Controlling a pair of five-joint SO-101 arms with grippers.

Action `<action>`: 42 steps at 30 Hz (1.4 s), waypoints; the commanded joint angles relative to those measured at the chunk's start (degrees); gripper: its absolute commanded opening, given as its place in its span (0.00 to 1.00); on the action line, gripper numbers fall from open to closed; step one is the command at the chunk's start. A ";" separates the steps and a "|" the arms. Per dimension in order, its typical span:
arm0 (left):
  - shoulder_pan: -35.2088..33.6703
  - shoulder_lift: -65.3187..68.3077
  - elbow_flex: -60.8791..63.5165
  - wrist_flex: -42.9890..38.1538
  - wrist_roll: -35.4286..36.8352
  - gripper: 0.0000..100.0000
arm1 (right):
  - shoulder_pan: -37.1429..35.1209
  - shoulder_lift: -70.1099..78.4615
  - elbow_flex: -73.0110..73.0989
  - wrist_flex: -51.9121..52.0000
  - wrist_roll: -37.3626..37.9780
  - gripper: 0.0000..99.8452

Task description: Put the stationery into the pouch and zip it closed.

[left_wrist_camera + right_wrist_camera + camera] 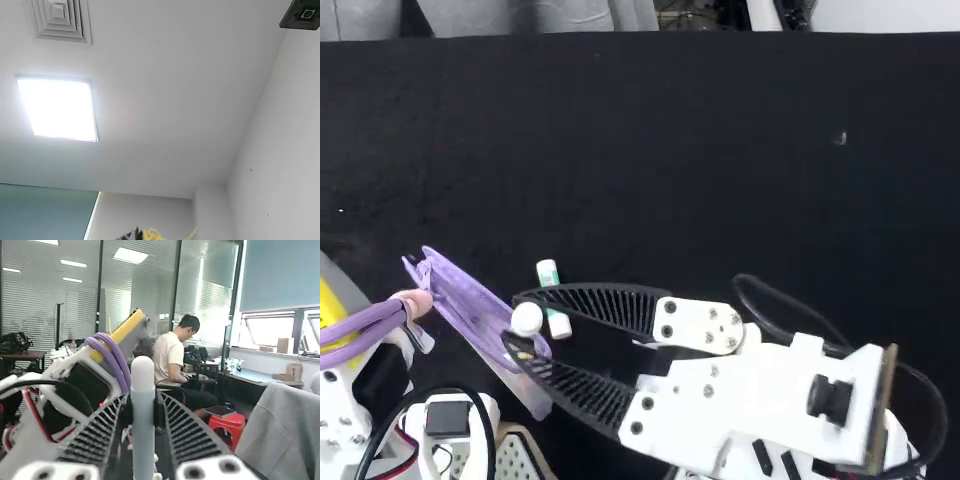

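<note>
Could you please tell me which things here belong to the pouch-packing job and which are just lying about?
For the job:
purple pouch
white pen
right gripper, closed on the pen

Just lying about:
red stool
grey cloth
ceiling light
</note>
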 commanded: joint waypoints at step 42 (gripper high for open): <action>0.31 0.09 -0.13 -0.53 0.09 0.03 | 27.25 -13.23 19.21 4.22 1.93 0.25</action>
